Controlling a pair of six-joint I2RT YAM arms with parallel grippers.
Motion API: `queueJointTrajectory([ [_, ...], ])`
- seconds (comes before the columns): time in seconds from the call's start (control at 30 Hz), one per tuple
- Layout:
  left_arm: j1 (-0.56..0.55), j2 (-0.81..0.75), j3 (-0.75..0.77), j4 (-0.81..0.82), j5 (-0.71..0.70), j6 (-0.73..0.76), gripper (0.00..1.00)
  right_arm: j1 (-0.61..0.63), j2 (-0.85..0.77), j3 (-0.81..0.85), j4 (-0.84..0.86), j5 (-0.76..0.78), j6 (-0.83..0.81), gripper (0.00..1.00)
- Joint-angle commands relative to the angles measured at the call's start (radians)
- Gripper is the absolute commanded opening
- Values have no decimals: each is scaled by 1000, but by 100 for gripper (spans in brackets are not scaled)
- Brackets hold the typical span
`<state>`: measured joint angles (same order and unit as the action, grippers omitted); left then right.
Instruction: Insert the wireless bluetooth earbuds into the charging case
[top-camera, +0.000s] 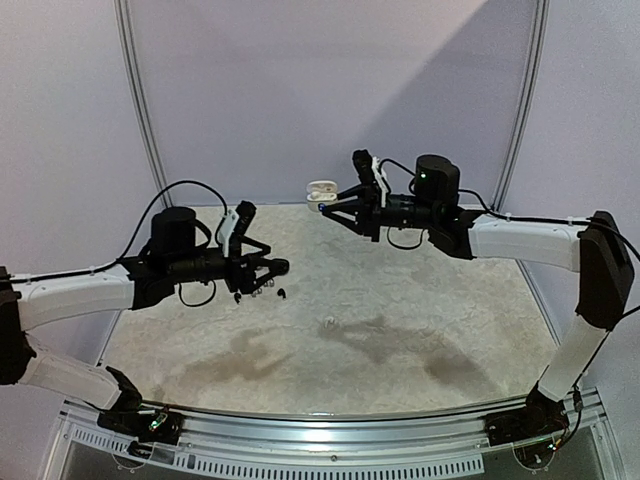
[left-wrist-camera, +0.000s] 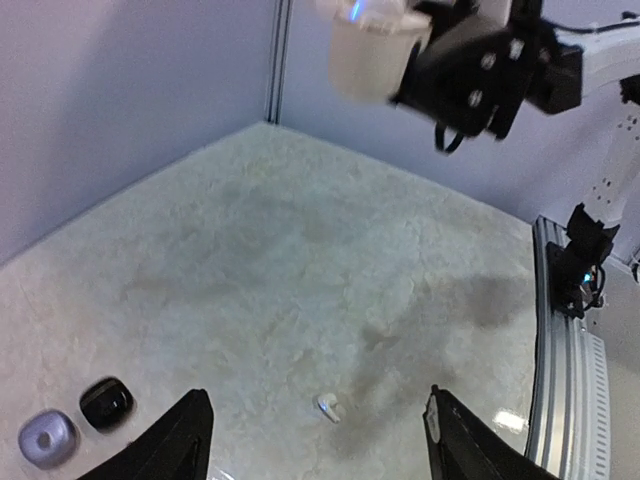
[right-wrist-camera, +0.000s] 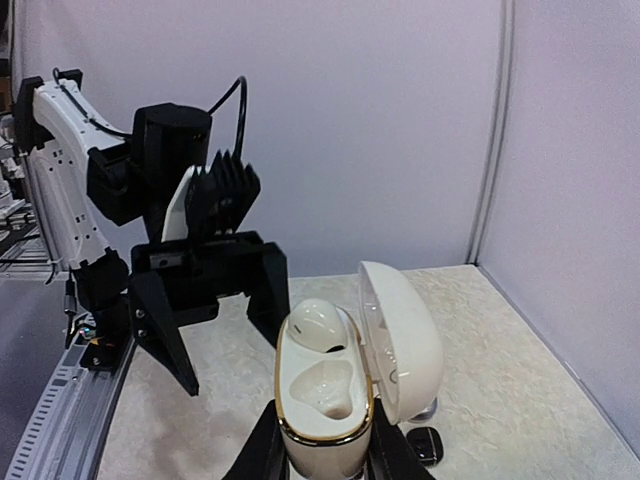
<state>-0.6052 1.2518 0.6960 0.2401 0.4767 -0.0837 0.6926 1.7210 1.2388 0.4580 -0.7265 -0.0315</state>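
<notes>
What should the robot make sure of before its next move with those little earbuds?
1. The charging case gripped in the right jaws: ok.
2. Its lid open: ok.
3. A free slot: ok; the near slot is empty, a seated earbud fills the other.
4. The left jaws open and empty: ok.
5. A loose white earbud in sight on the table: ok.
6. How it lies for a clean grip: cannot tell, too small.
</notes>
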Motion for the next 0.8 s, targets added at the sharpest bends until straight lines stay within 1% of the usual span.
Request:
queueJointTrajectory([
  [0.0, 18, -103, -52, 185, 87, 72, 74, 61, 63, 70, 58, -58, -1, 0],
  [0.07, 19, -134, -71, 225, 74, 60, 74, 80, 89, 94, 92, -85, 4, 0],
  [0.13, 27, -156, -86, 265, 59, 30, 70, 98, 108, 102, 148, -110, 14, 0],
  [0.2, 38, -175, -103, 312, 85, -11, 68, 108, 128, 102, 237, -127, 71, 0],
  [0.27, 41, -195, -125, 346, 111, -27, 68, 118, 146, 110, 271, -136, 115, 0],
  [0.37, 41, -209, -153, 398, 109, -57, 66, 134, 165, 134, 260, -141, 120, 0],
  [0.5, 41, -211, -154, 423, 98, -82, 58, 147, 180, 154, 247, -145, 125, 0],
  [0.63, 35, -195, -141, 466, 102, -110, 55, 158, 182, 169, 200, -141, 92, 0],
  [0.77, 22, -183, -138, 456, 83, -108, 53, 166, 183, 168, 179, -142, 74, 0],
])
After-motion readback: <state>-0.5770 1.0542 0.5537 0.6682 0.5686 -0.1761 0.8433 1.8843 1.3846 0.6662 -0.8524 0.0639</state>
